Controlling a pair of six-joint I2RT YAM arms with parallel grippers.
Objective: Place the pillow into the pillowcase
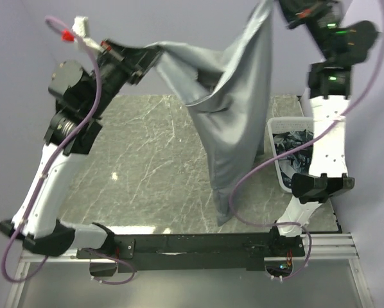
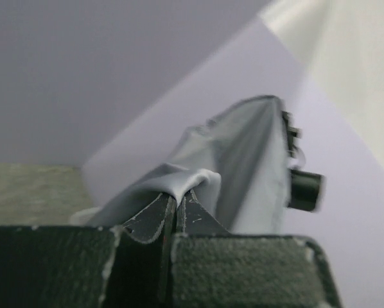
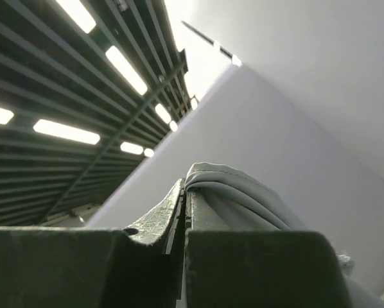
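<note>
Above the tabletop (image 1: pixel 140 160) the pillowcase (image 1: pixel 237 115) hangs in the air between my two arms. The left tool (image 2: pixel 178 200) is closed tight on a fold of the grey cloth, over the far left corner. The right tool (image 3: pixel 184 196) is closed on another bunch of it, high over the far right corner. From there the cloth falls in a long fold, and its lowest tip comes down near the near edge. I cannot find the pillow anywhere: it is not on the tabletop, and no cream colour shows at the opening. Perhaps it already sits inside the hanging part, but the folds do not let me decide this, so I cannot say if the task is finished. The top of the pillowcase is cut off by the picture edge. A white basket (image 1: pixel 275 154) stands at the right edge; its dark contents I cannot make out.
</note>
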